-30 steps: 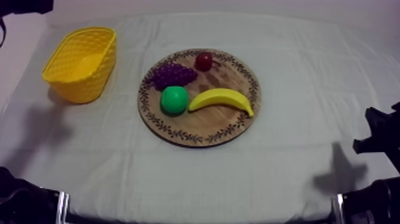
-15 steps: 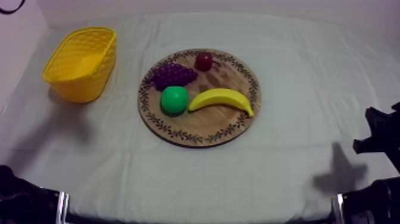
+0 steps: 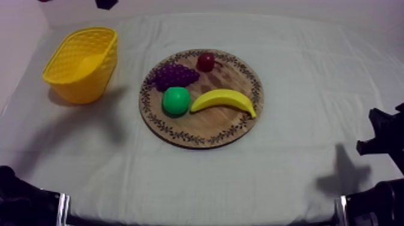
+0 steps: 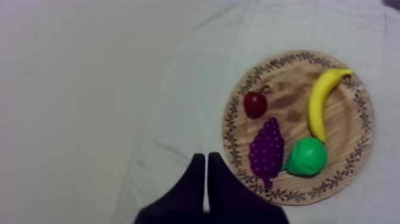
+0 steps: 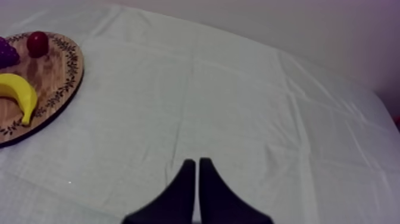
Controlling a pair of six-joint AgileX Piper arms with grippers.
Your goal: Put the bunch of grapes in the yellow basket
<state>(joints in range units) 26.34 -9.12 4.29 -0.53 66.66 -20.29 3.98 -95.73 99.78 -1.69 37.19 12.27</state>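
Note:
The purple bunch of grapes point(image 3: 174, 76) lies on the round wooden board point(image 3: 201, 129), at its far left, beside a small red fruit point(image 3: 205, 61), a green pear point(image 3: 176, 100) and a banana point(image 3: 223, 100). The yellow basket point(image 3: 81, 63) stands at the table's far left. A dark part of my left arm point(image 3: 107, 3) shows at the far edge, right of the basket. My left gripper point(image 4: 206, 156) is shut on nothing, high above the cloth, a little short of the grapes point(image 4: 266, 149). My right gripper point(image 5: 197, 162) is shut on nothing over bare cloth, well right of the board point(image 5: 59, 71).
The right arm point(image 3: 382, 135) rests low at the table's right edge. Wide bare cloth lies between the board and the near edge. The left arm's shadow falls on the cloth between basket and board.
My left arm has swung from the far left corner to the right along the far edge, and its shadow has slid toward the board. The right arm and the fruit have not moved.

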